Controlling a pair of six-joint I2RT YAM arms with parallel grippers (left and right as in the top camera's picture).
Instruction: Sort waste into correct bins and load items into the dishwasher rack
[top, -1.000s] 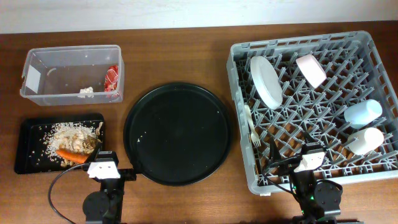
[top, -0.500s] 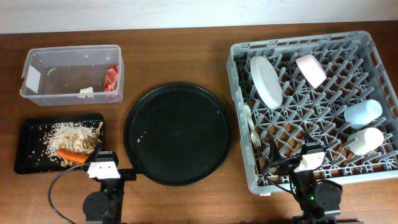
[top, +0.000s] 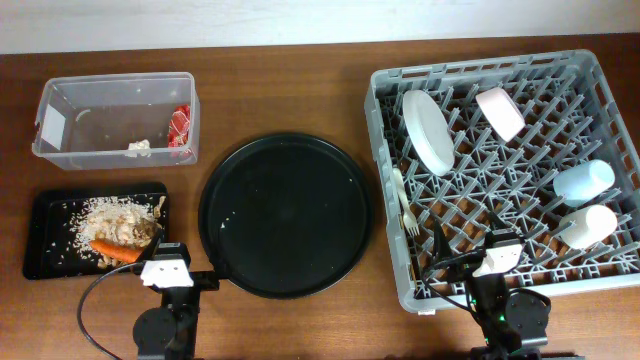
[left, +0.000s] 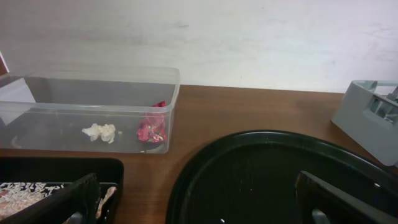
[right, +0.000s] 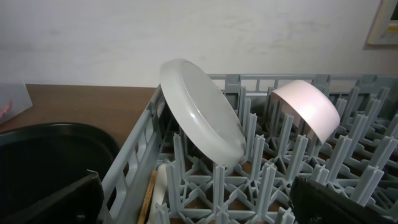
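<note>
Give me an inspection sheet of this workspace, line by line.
Surface: brown wooden table.
Job's things: grey dishwasher rack holds plate and pink bowl on edge, plus light-blue cup, white cup and fork; clear tub holds red-and-white wrapper and paper scrap; black rectangular tray holds rice bits and carrot.
Clutter: round black tray, only specks on it.
Hands: left hand and right hand both open, holding nothing.
Cables: black cable loops beside the left arm's base.
Surroundings: pale wall behind the table.
</note>
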